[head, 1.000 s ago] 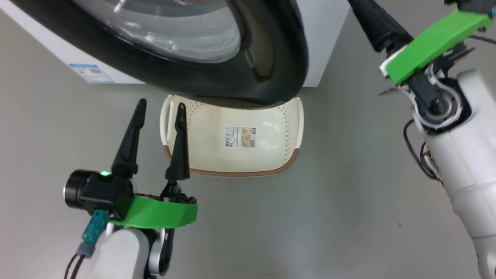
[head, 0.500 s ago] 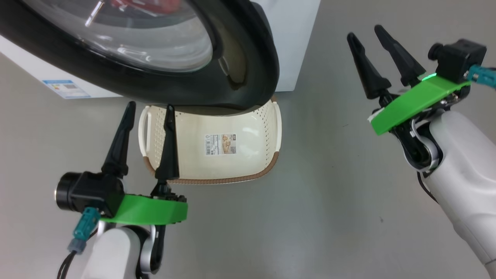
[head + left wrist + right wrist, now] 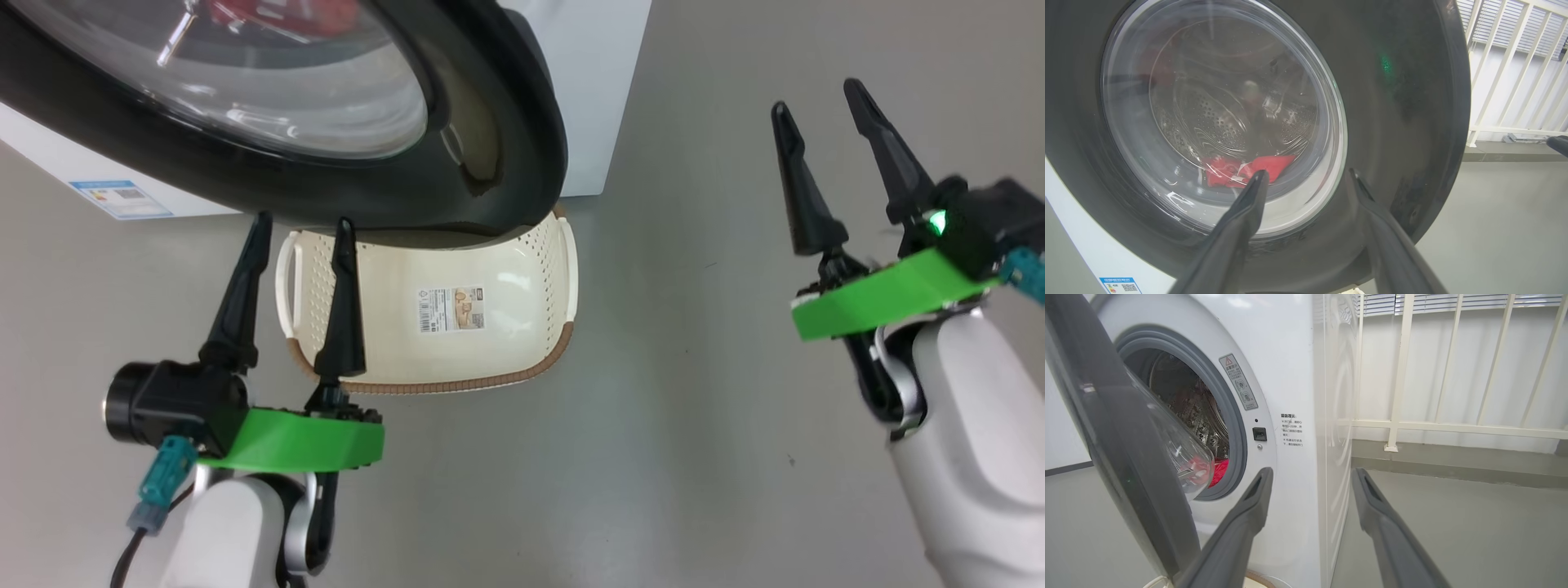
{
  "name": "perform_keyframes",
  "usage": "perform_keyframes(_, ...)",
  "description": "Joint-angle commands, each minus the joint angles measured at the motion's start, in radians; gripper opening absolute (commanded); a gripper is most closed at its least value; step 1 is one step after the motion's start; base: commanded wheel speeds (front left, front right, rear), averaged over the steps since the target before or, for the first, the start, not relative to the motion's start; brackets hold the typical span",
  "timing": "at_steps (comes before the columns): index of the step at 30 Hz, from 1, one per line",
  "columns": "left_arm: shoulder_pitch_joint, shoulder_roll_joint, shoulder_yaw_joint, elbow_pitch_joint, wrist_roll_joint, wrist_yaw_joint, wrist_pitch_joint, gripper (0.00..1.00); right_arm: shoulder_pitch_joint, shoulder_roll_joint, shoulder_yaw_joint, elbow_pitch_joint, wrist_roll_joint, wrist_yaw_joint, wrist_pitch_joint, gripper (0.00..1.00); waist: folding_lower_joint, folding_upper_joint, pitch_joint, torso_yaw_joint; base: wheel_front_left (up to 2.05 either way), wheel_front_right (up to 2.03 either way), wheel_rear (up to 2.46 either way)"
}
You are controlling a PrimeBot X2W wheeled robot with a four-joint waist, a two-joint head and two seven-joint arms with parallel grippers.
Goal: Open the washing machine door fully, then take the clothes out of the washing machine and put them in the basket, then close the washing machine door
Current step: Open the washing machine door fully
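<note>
Two arms flanking a job barely started

The large round washing machine door with the glossy black rim and bulging glass window is standing only partly swung out from the big white front-loading washing machine, hanging over the cream perforated plastic basket with the brown woven-look rim on the floor. The bright red clothes are lying low in the steel drum, seen through the glass.

The left pincer is hovering with fingers spread and nothing between them, pointing at the door's outer face, just below its rim. The right pincer is likewise hanging released and empty, well apart from the door and off to its right.

The door's free edge is lying to the left of the right pincer, and the right wrist view is looking straight into the gap between the door's inner side and the grey ring. The right arm is probably the better placed to push the door wider, sweeping leftward.
</note>
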Motion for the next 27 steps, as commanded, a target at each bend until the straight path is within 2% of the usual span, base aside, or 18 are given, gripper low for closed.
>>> perform_keyframes(1,0.020,0.018,0.036,-0.031,0.003,-0.004,-0.005,1.00,0.033,0.021,0.004,-0.046,-0.019,0.007,-0.006,1.00,0.0000,-0.0001,0.000,0.000,0.00,0.00,0.00)
perform_keyframes(11,0.031,0.010,0.044,-0.039,0.014,-0.016,-0.005,1.00,0.171,0.086,-0.075,-0.156,-0.128,0.007,-0.006,1.00,0.0000,-0.0001,-0.005,0.002,0.00,0.00,0.00)
perform_keyframes(27,0.046,0.004,0.057,-0.034,0.027,-0.027,-0.005,1.00,0.248,0.105,-0.075,-0.185,-0.181,0.007,-0.006,1.00,0.0000,-0.0001,-0.015,-0.004,0.00,0.00,0.00)
